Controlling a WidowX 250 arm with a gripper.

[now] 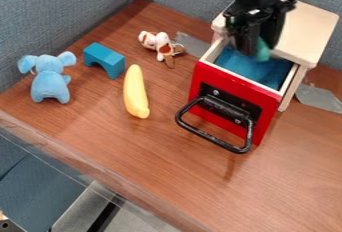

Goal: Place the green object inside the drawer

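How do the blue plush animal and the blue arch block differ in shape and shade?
The plush animal has rounded parts and big ears, while the arch block has straight edges and a curved cut-out. The plush animal is pale blue; the arch block is deeper blue. Both rest on the brown table.

Quantity of soft toys on the worktop (pixel 167 176): two, comprising one blue elephant (pixel 50 83) and one brown-and-white animal (pixel 161 44). Single items: one arch block (pixel 104 58), one banana (pixel 135 92), one green object (pixel 262 50), one drawer (pixel 200 87), one handle (pixel 220 140). Gray tape pieces (pixel 320 98): two.
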